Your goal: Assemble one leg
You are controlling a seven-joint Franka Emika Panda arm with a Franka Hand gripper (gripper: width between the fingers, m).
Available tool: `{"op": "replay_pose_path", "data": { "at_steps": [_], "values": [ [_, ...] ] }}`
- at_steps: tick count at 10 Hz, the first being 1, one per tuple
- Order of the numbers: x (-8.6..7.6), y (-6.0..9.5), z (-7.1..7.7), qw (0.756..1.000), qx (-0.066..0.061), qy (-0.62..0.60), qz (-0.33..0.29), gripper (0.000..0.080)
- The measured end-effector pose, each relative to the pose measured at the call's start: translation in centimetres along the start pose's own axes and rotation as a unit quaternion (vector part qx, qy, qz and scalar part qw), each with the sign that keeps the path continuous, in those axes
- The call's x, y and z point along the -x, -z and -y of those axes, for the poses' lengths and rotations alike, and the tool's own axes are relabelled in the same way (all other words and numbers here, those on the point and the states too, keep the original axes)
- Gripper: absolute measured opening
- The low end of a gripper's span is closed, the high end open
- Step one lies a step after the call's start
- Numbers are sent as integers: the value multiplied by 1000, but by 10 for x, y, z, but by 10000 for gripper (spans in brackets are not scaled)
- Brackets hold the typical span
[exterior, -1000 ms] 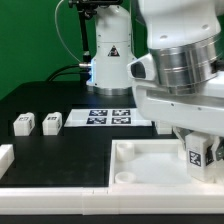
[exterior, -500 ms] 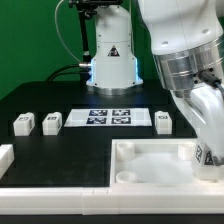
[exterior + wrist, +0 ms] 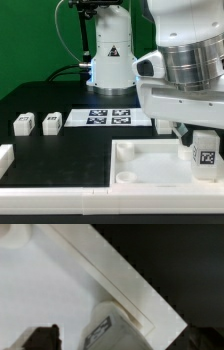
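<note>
A leg (image 3: 207,156), a stubby white block with a square marker, stands in the near right corner of the large white board (image 3: 150,172) at the exterior view's right. My gripper (image 3: 200,150) hangs right over it, one finger on each side. In the wrist view the leg (image 3: 108,328) sits against the board's raised rim (image 3: 118,276). One dark finger (image 3: 43,338) shows with a strip of white board between it and the leg, so the jaws stand open around the leg. Two more legs (image 3: 23,124) (image 3: 51,121) lie on the black table at the exterior view's left.
The marker board (image 3: 110,117) lies behind the white board, in front of the arm's base (image 3: 110,60). A white part (image 3: 5,156) shows at the left edge of the exterior view. My arm hides the table behind the board's right corner.
My wrist turned one way half a second ago and has turned back. The leg has stayed in the board's corner, its marker again facing the exterior camera.
</note>
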State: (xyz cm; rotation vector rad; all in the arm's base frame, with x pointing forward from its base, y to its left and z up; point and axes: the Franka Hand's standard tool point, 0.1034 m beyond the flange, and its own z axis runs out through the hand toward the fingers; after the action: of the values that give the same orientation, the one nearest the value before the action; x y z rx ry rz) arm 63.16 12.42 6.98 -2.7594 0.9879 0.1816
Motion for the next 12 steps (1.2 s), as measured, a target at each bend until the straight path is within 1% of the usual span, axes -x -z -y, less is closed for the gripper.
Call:
{"op": "replay_pose_path", "data": {
  "at_steps": [1, 2, 3, 4, 5, 6, 7, 8, 9, 10, 11, 12],
  "values": [
    [-1, 0, -1, 998, 0, 55, 0, 648],
    [-1, 0, -2, 993, 4, 115, -1, 648],
    [-4, 1, -5, 974, 29, 224, -11, 649],
    [-7, 2, -5, 954, 37, 296, -17, 649],
    [-9, 2, -5, 942, 39, 333, -21, 649],
    [-9, 2, -5, 938, 39, 344, -20, 649],
    [-8, 2, -5, 948, 38, 316, -21, 527],
    [-8, 2, -5, 954, 37, 298, -21, 527],
    [-8, 1, -4, 969, 35, 242, -23, 377],
    [-8, 1, -4, 980, 34, 197, -25, 292],
    [-8, 1, -4, 983, 34, 177, -26, 292],
    [-8, 2, -3, 995, 27, 89, -25, 292]
  ]
}}
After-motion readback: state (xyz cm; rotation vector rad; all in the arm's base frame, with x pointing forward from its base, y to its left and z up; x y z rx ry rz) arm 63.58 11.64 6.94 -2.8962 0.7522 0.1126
